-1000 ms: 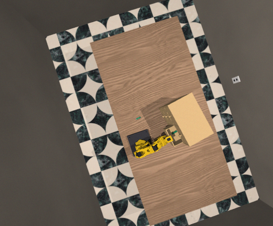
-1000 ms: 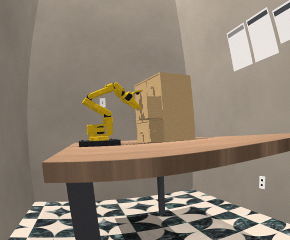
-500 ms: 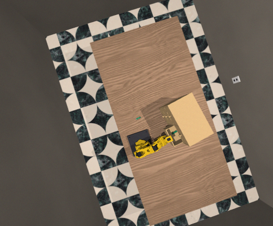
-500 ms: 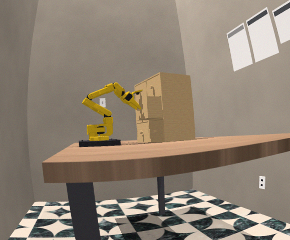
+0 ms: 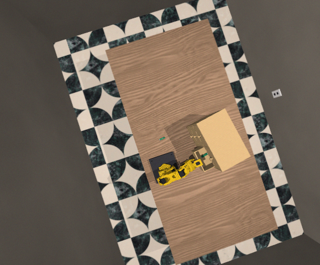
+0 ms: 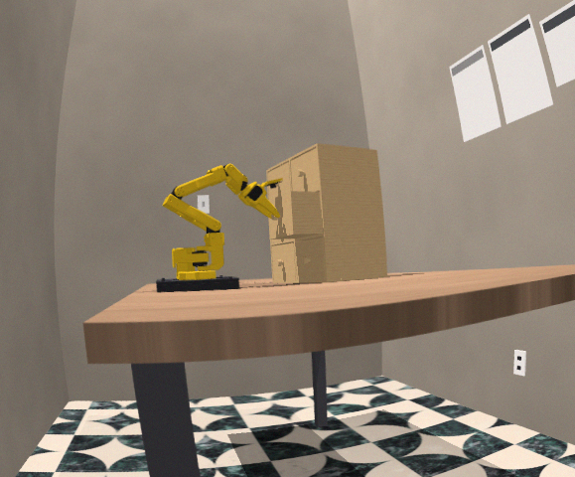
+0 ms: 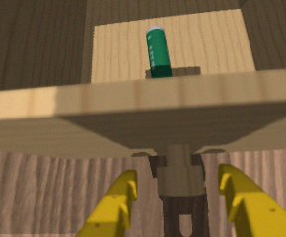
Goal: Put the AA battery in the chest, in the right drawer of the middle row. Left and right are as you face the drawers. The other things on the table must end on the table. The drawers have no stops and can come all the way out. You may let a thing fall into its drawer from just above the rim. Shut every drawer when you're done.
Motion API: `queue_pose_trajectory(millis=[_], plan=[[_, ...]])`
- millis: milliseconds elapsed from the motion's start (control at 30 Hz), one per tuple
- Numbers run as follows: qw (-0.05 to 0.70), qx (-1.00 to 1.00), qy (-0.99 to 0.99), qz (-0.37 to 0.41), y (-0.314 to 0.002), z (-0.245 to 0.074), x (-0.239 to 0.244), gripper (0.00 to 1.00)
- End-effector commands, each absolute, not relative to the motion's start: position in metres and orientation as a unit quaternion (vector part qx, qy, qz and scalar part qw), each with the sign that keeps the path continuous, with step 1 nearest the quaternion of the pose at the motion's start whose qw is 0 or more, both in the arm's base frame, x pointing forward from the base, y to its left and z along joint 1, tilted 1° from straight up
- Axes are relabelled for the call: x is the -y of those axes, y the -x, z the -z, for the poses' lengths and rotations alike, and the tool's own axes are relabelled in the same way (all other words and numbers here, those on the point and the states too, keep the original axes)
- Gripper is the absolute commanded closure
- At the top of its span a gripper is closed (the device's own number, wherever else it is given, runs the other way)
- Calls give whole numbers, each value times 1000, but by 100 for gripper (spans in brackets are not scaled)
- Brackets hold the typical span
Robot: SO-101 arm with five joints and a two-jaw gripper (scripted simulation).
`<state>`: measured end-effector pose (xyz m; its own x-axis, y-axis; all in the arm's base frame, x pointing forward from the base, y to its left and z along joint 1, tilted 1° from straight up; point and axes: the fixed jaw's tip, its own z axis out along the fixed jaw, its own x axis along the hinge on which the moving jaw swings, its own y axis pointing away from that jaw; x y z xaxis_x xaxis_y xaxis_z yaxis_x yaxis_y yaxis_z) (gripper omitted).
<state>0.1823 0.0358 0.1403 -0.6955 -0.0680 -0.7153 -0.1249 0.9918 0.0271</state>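
Note:
The wooden chest (image 5: 220, 139) stands on the table, also seen in the side view (image 6: 323, 226). Its middle-row right drawer (image 5: 203, 159) is pulled partly out. A green AA battery (image 7: 158, 51) (image 5: 204, 155) with a pale tip lies on the drawer floor, and shows from above as a small green mark. My gripper (image 7: 175, 183) is at the drawer front, one yellow finger on each side of the drawer's knob handle (image 7: 179, 170). A gap shows between each finger and the knob, so the gripper is open and holds nothing. In the side view the gripper (image 6: 276, 214) points down at the chest front.
A small green object (image 5: 162, 138) lies on the table left of the chest; I cannot tell what it is. The arm's black base (image 5: 162, 164) sits close in front of the chest. The other drawers look shut.

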Motion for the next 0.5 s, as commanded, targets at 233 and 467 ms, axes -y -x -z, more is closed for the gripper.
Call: queue_pose_trajectory(millis=[233,467], plan=[[385,-921,51,-34,-183,-138,-34,87],[385,-921,51,-34,-183,-138,-34,91]])
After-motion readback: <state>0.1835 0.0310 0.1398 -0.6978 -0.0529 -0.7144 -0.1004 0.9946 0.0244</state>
